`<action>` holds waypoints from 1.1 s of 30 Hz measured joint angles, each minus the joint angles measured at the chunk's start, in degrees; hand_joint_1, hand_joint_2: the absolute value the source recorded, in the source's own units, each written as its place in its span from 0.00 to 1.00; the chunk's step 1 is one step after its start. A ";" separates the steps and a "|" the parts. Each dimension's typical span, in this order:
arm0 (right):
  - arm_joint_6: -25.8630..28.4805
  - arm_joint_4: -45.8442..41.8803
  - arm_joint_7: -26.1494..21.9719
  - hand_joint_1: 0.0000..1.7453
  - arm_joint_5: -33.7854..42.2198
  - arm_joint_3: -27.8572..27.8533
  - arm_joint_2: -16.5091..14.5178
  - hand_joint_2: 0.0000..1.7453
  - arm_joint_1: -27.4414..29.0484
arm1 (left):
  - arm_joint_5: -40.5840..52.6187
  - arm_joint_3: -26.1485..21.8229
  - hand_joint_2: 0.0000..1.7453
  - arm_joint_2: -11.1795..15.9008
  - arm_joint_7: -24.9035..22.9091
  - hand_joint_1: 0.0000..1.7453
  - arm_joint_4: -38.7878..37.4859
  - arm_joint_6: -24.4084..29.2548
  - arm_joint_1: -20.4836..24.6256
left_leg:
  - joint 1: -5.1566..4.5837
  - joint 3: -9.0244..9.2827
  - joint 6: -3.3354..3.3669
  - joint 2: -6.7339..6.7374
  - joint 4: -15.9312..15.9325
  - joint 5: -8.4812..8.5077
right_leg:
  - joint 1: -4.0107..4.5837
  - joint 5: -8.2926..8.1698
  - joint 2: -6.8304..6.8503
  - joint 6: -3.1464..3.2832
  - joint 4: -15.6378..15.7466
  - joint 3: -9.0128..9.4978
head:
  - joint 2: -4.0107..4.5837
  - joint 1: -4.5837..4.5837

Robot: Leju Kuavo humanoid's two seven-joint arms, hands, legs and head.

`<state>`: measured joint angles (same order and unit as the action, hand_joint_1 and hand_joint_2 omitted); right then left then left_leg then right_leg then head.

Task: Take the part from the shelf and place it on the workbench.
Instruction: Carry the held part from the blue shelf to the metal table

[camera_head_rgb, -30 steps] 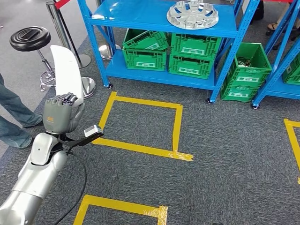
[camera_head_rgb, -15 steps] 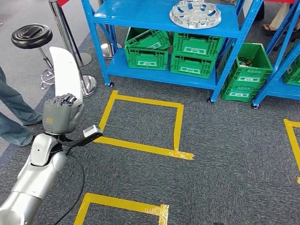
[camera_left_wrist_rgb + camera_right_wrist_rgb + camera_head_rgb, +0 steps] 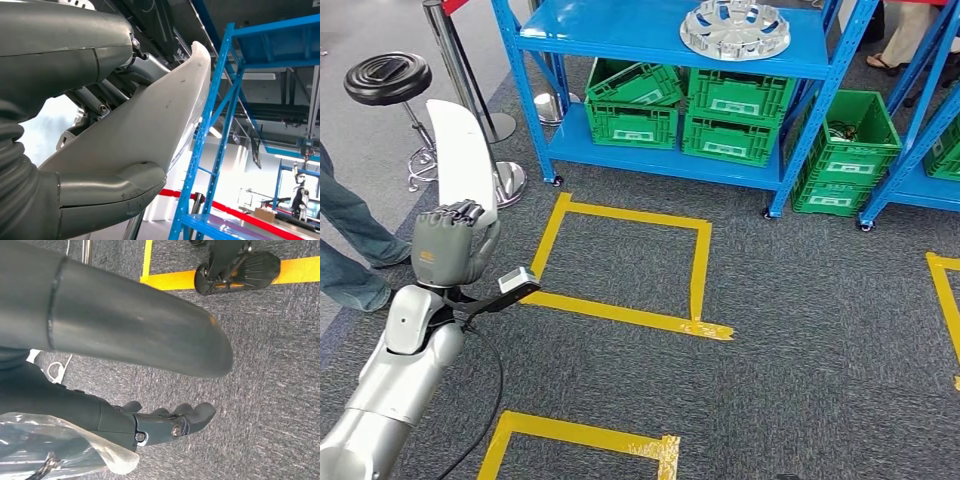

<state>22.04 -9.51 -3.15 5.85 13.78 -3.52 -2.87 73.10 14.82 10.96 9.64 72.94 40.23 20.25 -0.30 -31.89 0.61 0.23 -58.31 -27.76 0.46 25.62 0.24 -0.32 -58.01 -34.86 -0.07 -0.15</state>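
The part is a long, curved white panel (image 3: 463,150). My left hand (image 3: 452,245) grips its lower end and holds it upright at the left of the head view. In the left wrist view the white panel (image 3: 151,135) lies across my palm, with the thumb (image 3: 109,192) pressed under it and the fingers wrapped over it. My right hand (image 3: 166,422) hangs over the grey carpet with its fingers stretched out and nothing in them.
Ahead stands a blue shelf (image 3: 637,35) carrying a silver hubcap (image 3: 735,28), with green crates (image 3: 682,110) on its lower level and another crate (image 3: 848,155) on the floor. A black stool (image 3: 386,78), a stanchion (image 3: 460,65) and a person's legs (image 3: 343,240) are at the left. Yellow tape (image 3: 629,315) marks squares on the carpet.
The whole picture has shifted slightly, so the camera moved. My left hand keeps the same hold on the white panel.
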 joint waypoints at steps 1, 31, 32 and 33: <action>-0.01 0.00 -0.01 0.00 0.07 -0.04 0.00 0.00 0.00 | 0.00 0.00 1.00 -0.02 0.00 1.00 0.00 0.01 0.00 | 0.01 0.00 -0.01 0.00 0.00 0.01 | 0.00 0.00 0.00 0.00 0.00 0.00 | 0.00 0.00; 1.45 0.00 1.50 0.00 -3.26 0.14 -0.01 0.00 -0.07 | 0.01 0.04 1.00 -0.09 -0.66 1.00 0.00 -0.02 0.46 | -0.25 -0.40 0.49 -0.02 -0.41 0.09 | -0.23 -0.41 0.11 -0.57 0.13 -0.11 | 0.00 0.03; 1.62 0.00 1.69 0.00 -3.53 0.28 0.00 0.00 -0.09 | 0.02 0.04 1.00 -0.02 -0.76 1.00 0.00 -0.01 0.57 | -0.15 -0.41 0.69 -0.07 -0.10 0.32 | -0.17 -0.48 0.19 -0.72 0.21 -0.08 | 0.00 0.03; 1.74 0.00 1.86 0.00 -3.76 0.39 0.02 0.00 -0.09 | 0.03 0.05 1.00 0.04 -0.85 1.00 -0.01 0.00 0.70 | 0.01 -0.33 0.89 -0.12 0.34 0.66 | -0.15 -0.30 0.17 -0.90 0.15 -0.24 | 0.00 0.01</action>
<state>23.78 -9.51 -1.28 2.09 14.17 -3.50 -2.97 73.13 14.87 11.00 8.79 72.93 40.23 20.96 -0.29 -32.22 1.50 0.11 -57.97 -27.10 0.32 25.32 0.41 -1.22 -57.86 -35.10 -0.07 -0.14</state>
